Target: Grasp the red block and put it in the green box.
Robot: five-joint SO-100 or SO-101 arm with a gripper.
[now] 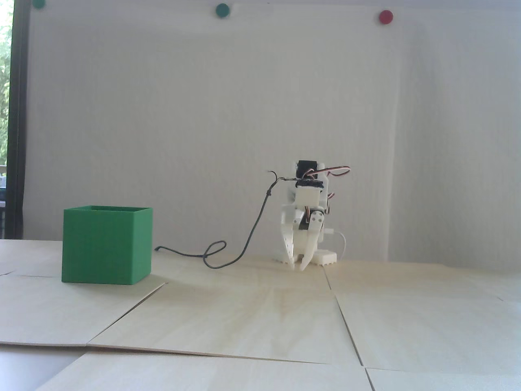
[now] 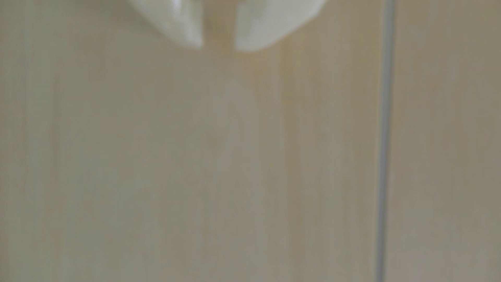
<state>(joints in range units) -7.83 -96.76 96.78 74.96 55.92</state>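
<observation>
Green box (image 1: 106,245) was taken as landmark, sat open-topped on the pale wood bench (image 1: 260,317). End effector (image 1: 298,266) was seen well to its right in the fixed view, folded low with tips just above the bench, likely a parked pose. Fingertips (image 2: 187,32) were slightly spread in the wrist view, a narrow gap between them, nothing pinched. Red block was not seen in either view; possibly inside the box, not confirmable. A dark cable (image 1: 228,256) was trailed between box and arm.

The green box (image 1: 106,244) hides its own inside; the wrist view is blurred, claw (image 2: 219,47) cut off above.
</observation>
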